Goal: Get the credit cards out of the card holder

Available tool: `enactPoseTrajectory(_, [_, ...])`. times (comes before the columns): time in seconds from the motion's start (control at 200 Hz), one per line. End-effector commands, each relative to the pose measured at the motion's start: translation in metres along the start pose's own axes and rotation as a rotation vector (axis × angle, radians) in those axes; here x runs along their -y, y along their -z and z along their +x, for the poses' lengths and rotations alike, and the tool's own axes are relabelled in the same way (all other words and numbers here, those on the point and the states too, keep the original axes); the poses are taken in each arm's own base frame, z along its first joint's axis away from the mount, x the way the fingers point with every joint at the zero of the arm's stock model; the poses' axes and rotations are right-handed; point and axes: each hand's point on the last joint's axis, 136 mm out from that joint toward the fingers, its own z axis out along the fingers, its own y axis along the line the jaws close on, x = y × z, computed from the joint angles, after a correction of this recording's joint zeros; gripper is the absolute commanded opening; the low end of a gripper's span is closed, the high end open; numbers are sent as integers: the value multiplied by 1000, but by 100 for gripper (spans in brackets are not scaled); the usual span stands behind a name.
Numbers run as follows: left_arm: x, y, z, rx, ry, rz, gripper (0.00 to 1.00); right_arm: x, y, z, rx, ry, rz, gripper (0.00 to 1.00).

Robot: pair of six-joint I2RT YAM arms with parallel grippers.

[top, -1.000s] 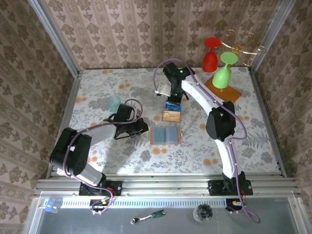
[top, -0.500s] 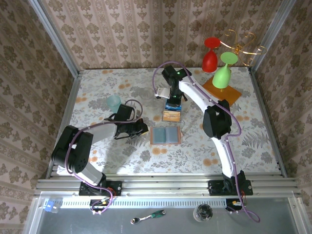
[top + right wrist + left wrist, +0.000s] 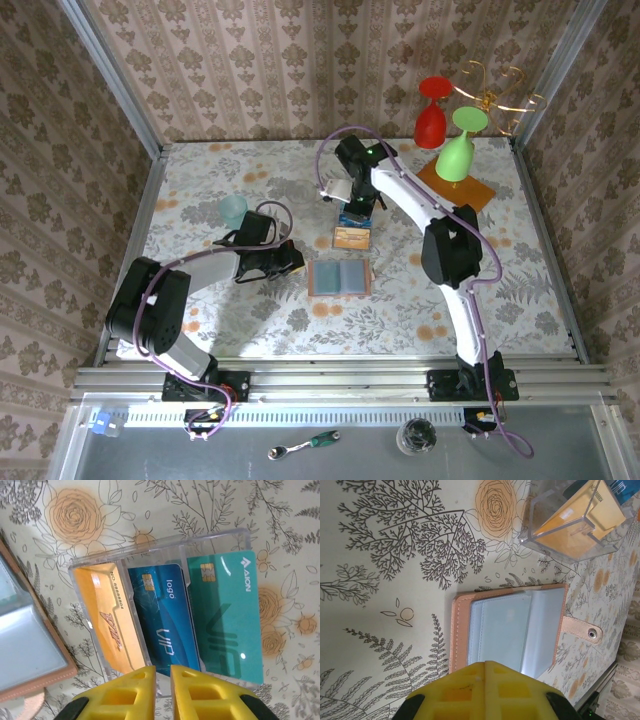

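Right wrist teal card (image 3: 227,615), left wrist clasp (image 3: 581,630)

In the right wrist view, three cards lie side by side in a clear tray (image 3: 220,539), and their print runs sideways. The teal card (image 3: 227,615) bears the brand "AION" in white next to a small triangle mark, and also large faint letters "VIP" in darker teal. The blue card (image 3: 162,625) carries the word "logo" in white and "VIP" in outlined letters. The orange card (image 3: 107,625) shows "VIP" in slanted dark letters and a small line that seems to read "NO 88888804"; the last digits are not certain.
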Motion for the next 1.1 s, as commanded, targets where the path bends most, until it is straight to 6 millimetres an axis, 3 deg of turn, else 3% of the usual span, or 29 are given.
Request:
enactPoseTrajectory(0.0, [5, -2, -5, 3, -26, 20, 6, 0, 25, -11, 100, -106, 46, 19])
enactPoseTrajectory(0.215, [3, -5, -4, 5, -27, 25, 6, -19, 31, -22, 233, -296, 36, 21])
enactPoseTrajectory(0.535, [5, -9, 1, -2, -30, 24, 6, -63, 40, -36, 404, -613, -74, 23])
enactPoseTrajectory(0.875, [2, -20, 15, -30, -34, 15, 6, -93, 20, -25, 480, -1026, -265, 24])
enactPoseTrajectory(1.095, [-3, -25, 22, -36, -27, 20, 6, -117, 1, -20, 452, -1138, -378, 23])
